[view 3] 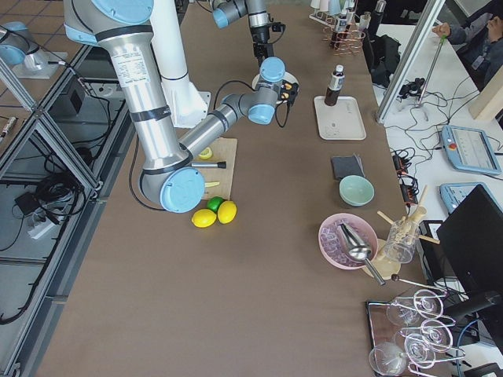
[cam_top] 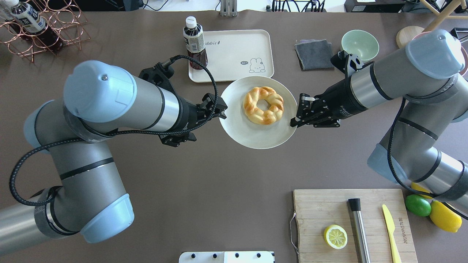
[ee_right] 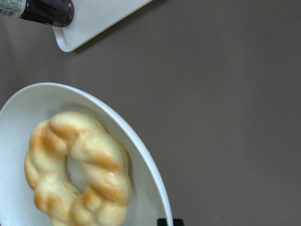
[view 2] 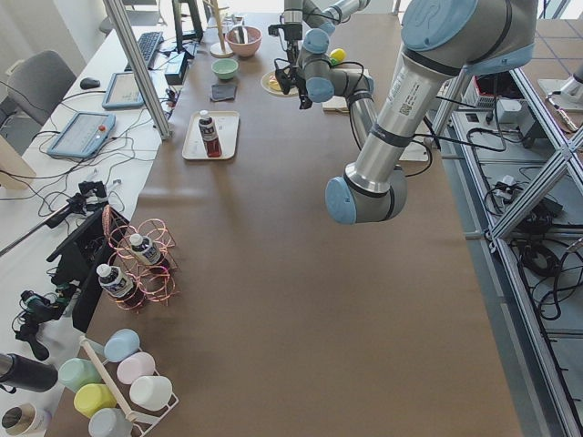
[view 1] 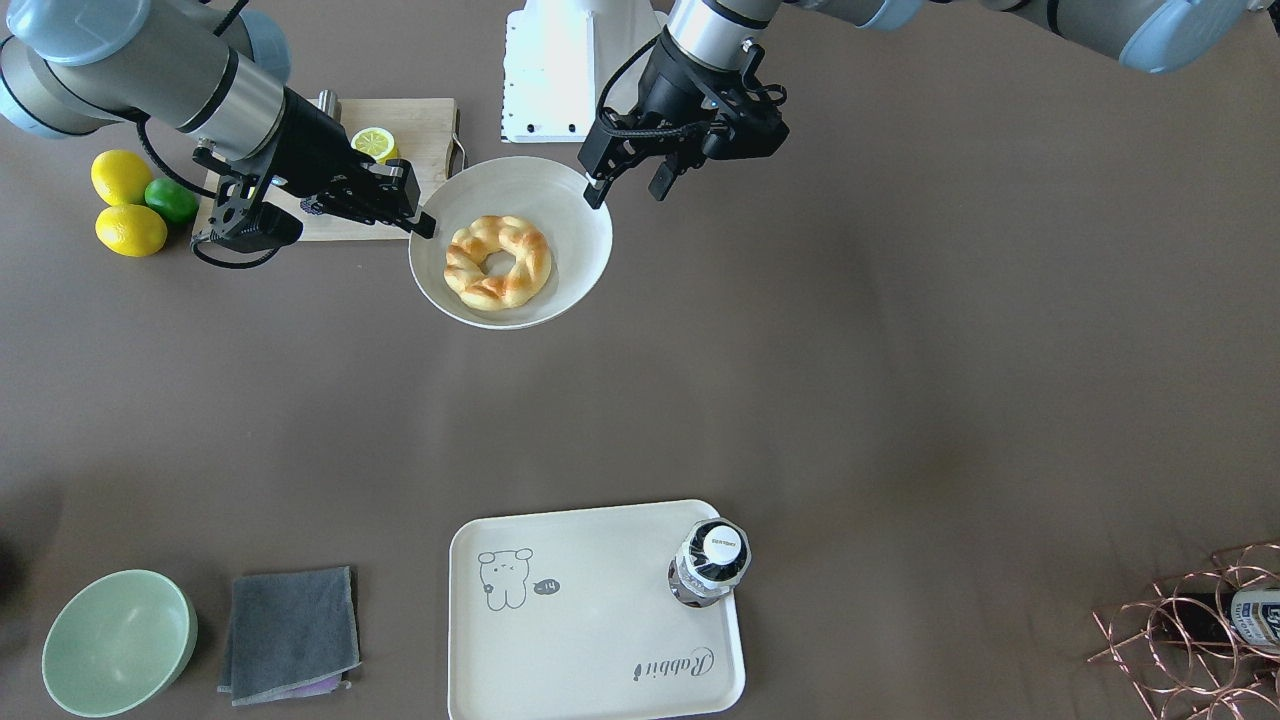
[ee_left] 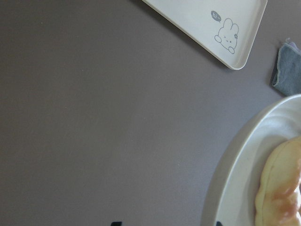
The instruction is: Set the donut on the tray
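Observation:
The donut [view 1: 497, 262], a golden twisted ring, lies on a round white plate [view 1: 565, 215] that hangs above the table between both arms. My right gripper [view 1: 428, 225] is shut on the plate's rim; both fingertips show at the rim in the right wrist view. My left gripper [view 1: 628, 192] is open at the opposite rim, one finger touching it. The cream tray [view 1: 590, 620] with the rabbit drawing lies well away from the plate, toward the operators' side. In the overhead view the donut [cam_top: 263, 105] sits mid-plate, between the left gripper [cam_top: 219, 109] and the right gripper [cam_top: 293, 123].
A dark drink bottle [view 1: 710, 562] stands on the tray's corner. A grey cloth [view 1: 290, 632] and a green bowl [view 1: 118, 642] lie beside the tray. A cutting board [cam_top: 354, 226] holds a lemon half, a knife and a steel rod. A copper rack [cam_top: 40, 29] holds bottles.

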Available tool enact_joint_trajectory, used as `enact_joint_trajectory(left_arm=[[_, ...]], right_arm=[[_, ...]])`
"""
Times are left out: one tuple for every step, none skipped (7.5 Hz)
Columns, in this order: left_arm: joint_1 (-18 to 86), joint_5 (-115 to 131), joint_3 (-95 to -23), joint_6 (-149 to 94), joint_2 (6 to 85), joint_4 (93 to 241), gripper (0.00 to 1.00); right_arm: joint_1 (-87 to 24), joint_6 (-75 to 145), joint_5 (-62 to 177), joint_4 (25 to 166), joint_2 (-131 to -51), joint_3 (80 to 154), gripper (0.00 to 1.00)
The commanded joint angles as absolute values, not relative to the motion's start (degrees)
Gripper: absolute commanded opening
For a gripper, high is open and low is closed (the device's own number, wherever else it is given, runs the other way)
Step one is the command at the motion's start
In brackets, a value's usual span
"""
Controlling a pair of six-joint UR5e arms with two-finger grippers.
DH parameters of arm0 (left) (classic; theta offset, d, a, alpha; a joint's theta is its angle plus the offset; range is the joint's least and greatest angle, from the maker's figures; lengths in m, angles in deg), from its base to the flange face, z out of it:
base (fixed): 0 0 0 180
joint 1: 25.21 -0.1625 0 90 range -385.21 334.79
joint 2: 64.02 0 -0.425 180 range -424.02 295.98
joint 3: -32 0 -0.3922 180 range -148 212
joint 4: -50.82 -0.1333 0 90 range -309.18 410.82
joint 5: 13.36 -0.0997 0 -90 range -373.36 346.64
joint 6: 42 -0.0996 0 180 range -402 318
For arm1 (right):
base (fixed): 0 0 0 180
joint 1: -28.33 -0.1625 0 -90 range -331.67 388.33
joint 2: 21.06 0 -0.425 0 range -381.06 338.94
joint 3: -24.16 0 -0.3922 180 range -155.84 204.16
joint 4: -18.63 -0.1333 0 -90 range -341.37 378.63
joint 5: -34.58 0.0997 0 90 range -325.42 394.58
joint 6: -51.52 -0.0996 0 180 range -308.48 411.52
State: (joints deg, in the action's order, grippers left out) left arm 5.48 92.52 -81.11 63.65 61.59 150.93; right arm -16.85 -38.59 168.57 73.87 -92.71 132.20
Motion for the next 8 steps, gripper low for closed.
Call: enact_joint_trajectory(left_arm=[[12.4,101.8,-82.5,63.3,58.5,150.7,0.97],[13.0,102.0,-82.3,63.2,58.2,150.7,0.97],[13.5,101.9,-82.7,63.2,56.3,150.8,0.97],[13.9,102.0,-83.5,63.2,54.1,150.7,0.97],[14.4,102.0,-83.5,63.2,52.6,150.8,0.97],[14.4,102.0,-83.5,63.2,51.9,150.7,0.97],[14.5,102.0,-84.0,63.2,50.9,150.7,0.97],[14.7,101.9,-85.0,63.2,49.9,150.7,0.97]], right_arm=[[-16.8,-38.7,168.1,74.2,-92.1,128.6,0.00],[-16.8,-38.7,165.0,74.4,-91.1,126.1,0.00],[-17.7,-38.8,163.8,74.4,-88.3,121.8,0.00],[-18.9,-39.9,163.7,74.4,-84.3,115.7,0.00],[-20.2,-42.8,163.4,74.4,-79.6,109.0,0.00],[-20.5,-44.3,161.1,74.4,-76.5,104.5,0.00],[-20.4,-47.0,157.8,74.4,-72.2,98.3,0.00],[-20.3,-47.7,157.4,74.4,-68.0,91.9,0.00]])
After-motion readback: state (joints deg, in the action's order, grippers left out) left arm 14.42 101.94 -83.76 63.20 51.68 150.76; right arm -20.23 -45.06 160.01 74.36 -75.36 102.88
